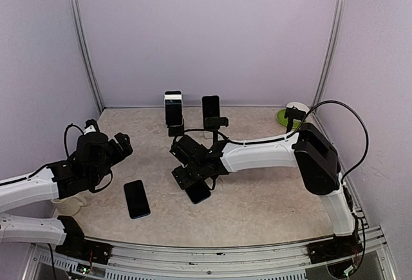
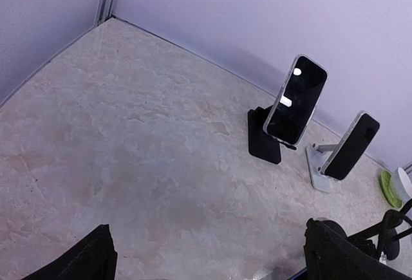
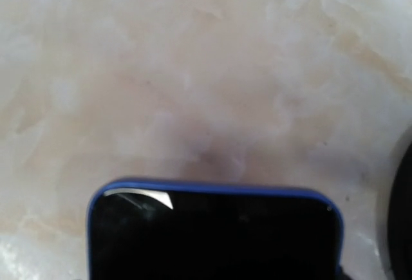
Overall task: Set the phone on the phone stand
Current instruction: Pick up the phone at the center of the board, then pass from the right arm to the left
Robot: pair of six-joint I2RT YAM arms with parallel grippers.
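Note:
A phone [image 1: 197, 192] in a blue case lies under my right gripper [image 1: 193, 176] at the middle of the table. In the right wrist view the phone [image 3: 212, 235] fills the span between the jaws, which close on its long edges; the fingers themselves are out of frame. A black stand on a thin post [image 1: 215, 124] rises just behind this gripper and carries nothing. My left gripper [image 1: 122, 145] hovers open at the left, its fingers [image 2: 96, 257] wide apart over bare table.
A second dark phone [image 1: 136, 199] lies flat at the front left. At the back, a black stand [image 2: 265, 137] and a white stand [image 2: 317, 167] each hold a phone. A green and white object [image 1: 290, 114] sits in the back right corner.

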